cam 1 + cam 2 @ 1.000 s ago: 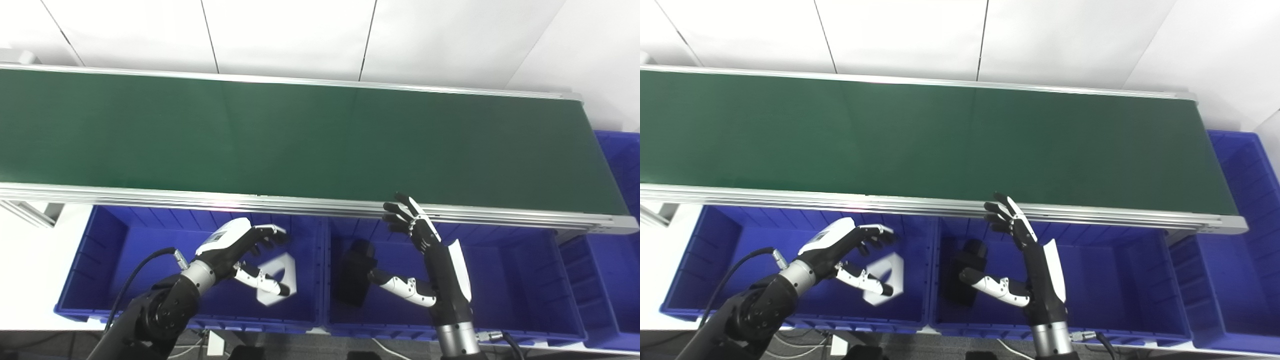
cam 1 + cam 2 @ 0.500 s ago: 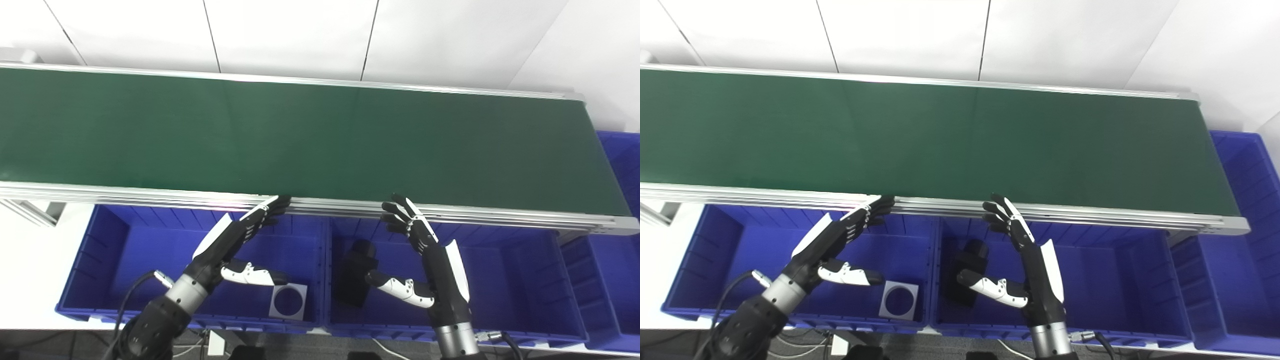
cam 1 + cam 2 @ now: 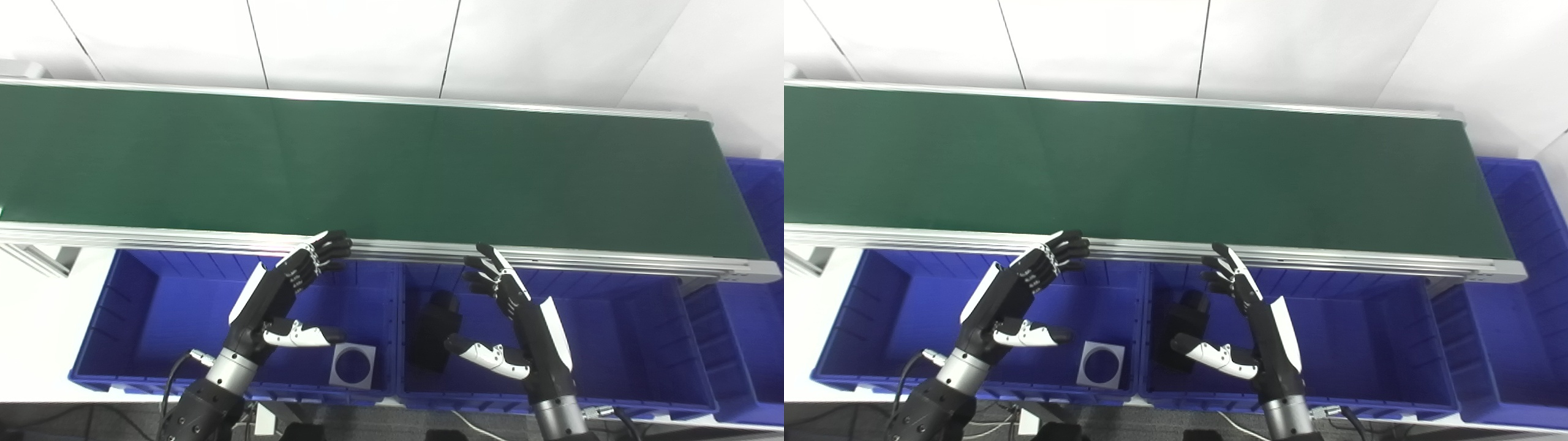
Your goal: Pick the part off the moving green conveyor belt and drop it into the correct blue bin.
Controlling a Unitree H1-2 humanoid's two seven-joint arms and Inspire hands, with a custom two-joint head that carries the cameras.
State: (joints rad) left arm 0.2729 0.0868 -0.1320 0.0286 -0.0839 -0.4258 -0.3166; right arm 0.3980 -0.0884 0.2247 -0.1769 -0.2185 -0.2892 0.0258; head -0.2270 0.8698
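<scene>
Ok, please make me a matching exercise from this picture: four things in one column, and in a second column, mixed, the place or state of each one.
Things:
1. white square part
2. black part
3. left hand
4. green belt

Places or states:
A. lies in the middle blue bin
B. carries nothing in view
C. lies at the near right corner of the left blue bin
D. open, holds nothing, fingertips near the belt's front rail

Pairs: 1-C, 2-A, 3-D, 4-B
</scene>
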